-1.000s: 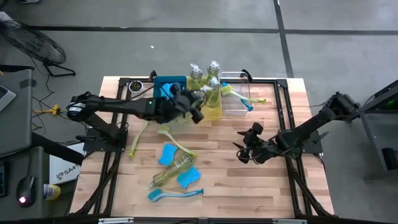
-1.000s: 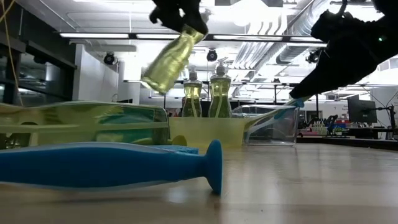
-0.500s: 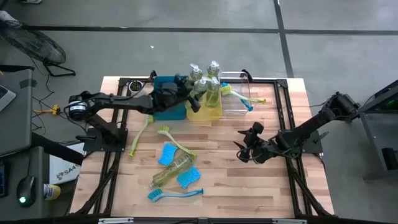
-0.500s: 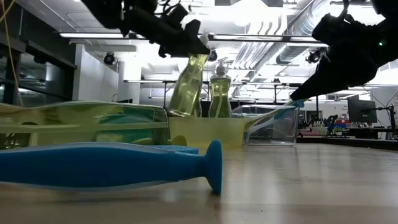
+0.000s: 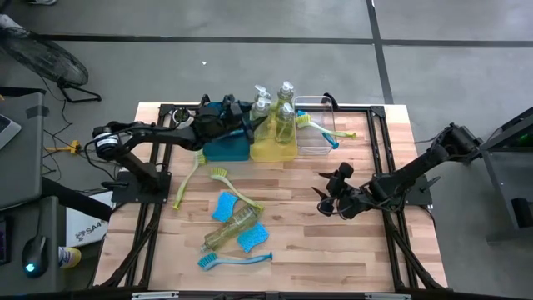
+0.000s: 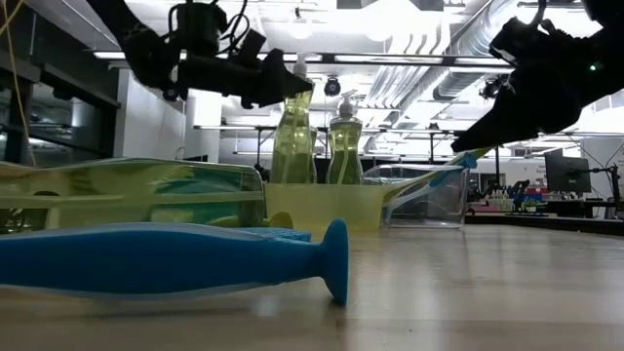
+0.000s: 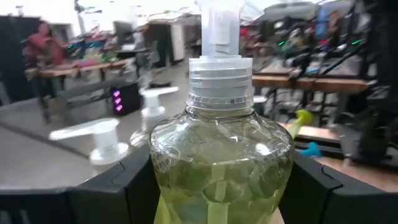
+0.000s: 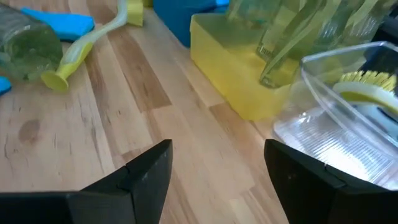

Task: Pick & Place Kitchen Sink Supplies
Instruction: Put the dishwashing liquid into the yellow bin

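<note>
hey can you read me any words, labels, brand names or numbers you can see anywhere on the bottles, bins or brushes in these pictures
No text can be read in any view.
Soap bottle in the left end effector: clear, no label showing.
Bottle lying on the table: no label legible.
Yellow bin, blue bin, clear bin: plain, no markings seen.
Box beside the table: dark print, too small to read.

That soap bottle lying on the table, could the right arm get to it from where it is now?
Probably yes. The right gripper hangs open and empty, and only bare wood lies between it and the lying bottle. A yellow-green brush rests against the bottle's far side.
</note>
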Robot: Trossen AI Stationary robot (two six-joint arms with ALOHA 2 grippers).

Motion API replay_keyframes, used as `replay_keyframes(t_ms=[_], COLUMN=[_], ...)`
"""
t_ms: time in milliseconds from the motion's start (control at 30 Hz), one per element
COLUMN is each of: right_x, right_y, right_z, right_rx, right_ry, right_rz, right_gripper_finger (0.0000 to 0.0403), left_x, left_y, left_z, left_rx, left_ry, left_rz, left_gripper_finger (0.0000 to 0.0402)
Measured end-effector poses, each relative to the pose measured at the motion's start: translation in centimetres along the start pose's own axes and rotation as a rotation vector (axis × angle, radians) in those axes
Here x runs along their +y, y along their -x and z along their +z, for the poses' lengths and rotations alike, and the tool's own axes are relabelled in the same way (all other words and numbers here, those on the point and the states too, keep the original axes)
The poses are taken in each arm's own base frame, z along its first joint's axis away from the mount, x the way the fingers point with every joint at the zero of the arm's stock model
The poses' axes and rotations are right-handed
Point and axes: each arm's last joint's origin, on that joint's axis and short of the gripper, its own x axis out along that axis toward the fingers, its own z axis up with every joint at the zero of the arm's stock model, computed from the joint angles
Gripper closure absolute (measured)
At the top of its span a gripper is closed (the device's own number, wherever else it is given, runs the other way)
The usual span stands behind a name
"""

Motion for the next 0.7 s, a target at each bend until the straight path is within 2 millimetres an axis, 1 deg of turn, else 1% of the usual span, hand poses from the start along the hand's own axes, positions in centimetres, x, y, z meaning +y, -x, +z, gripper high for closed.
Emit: replay_keyframes(t_ms=[67, 200, 467, 567, 700], right_x=[0.0, -0.1, -0.6, -0.6, -0.7], right_y=[0.0, -0.2, -0.8, -1.0, -1.2], right_z=[0.1, 0.3, 0.6, 0.9, 1.1], right_rx=[-0.015, -0.019, -0.014, -0.020, -0.023], right_ry=[-0.002, -0.011, -0.002, -0.002, -0.005], right_rz=[-0.007, -0.019, -0.036, -0.026, -0.015], right_gripper_finger=[0.0155, 0.0155, 0.0155, 0.0155, 0.0155], left_x=[0.4, 0.8, 0.8, 1.4, 2.7], left_y=[0.1, -0.3, -1.1, -1.3, -1.9], left_z=[-0.5, -1.4, -3.2, -3.9, -5.0], left_rx=[-0.006, -0.020, -0.052, -0.059, -0.054], left_ry=[0.004, 0.026, 0.001, 0.013, 0.042], left_rz=[-0.025, -0.107, -0.138, -0.141, -0.143], left_gripper_finger=[0.0160, 0.0160, 0.0160, 0.0160, 0.0160])
